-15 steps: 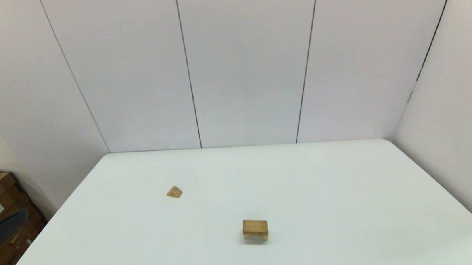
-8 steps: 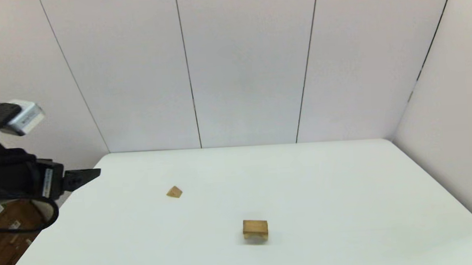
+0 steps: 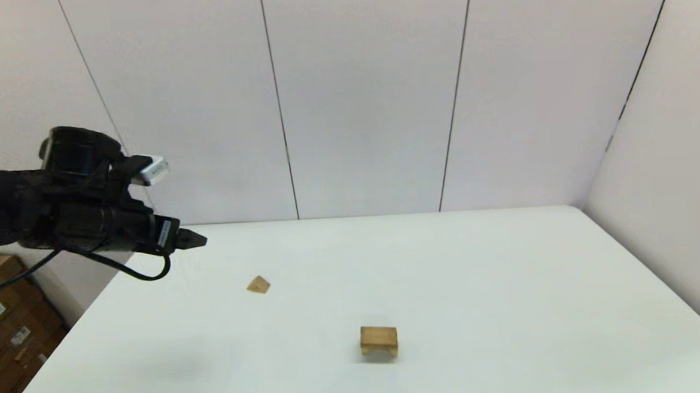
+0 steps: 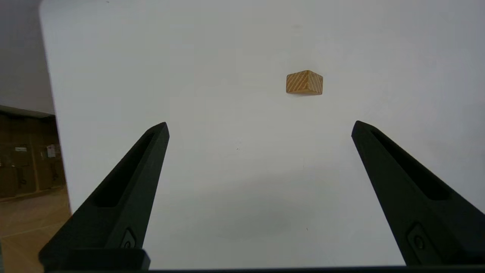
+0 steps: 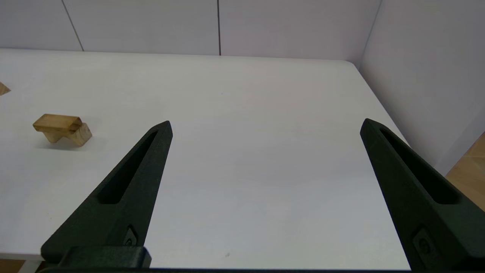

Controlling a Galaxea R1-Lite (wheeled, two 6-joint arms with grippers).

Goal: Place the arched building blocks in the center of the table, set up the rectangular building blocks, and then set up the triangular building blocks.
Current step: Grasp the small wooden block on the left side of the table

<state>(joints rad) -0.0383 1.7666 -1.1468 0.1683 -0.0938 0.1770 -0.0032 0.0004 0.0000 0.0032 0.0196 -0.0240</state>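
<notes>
Wooden blocks sit on the white tabletop [image 3: 510, 284]: the arch block [image 3: 379, 346] stands near the middle toward the front edge, notch facing down, and the flat slab [image 3: 378, 336] lies across its top. In the right wrist view the slab [image 5: 57, 122] shows as a separate darker piece resting on the arch block [image 5: 72, 135]. The small triangle block [image 3: 259, 284] lies well apart from them, farther back and to the left, alone on the bare surface. The left gripper [image 3: 199, 240] hangs in the air over the tabletop's left side, holding nothing; the left wrist view shows its two black fingers [image 4: 129, 197] spread wide, with the triangle block [image 4: 304, 82] on the surface beyond them. The right gripper [image 5: 265, 125] is out of the head view, up in the air by the front right edge of the tabletop, its fingers likewise wide apart and empty.
</notes>
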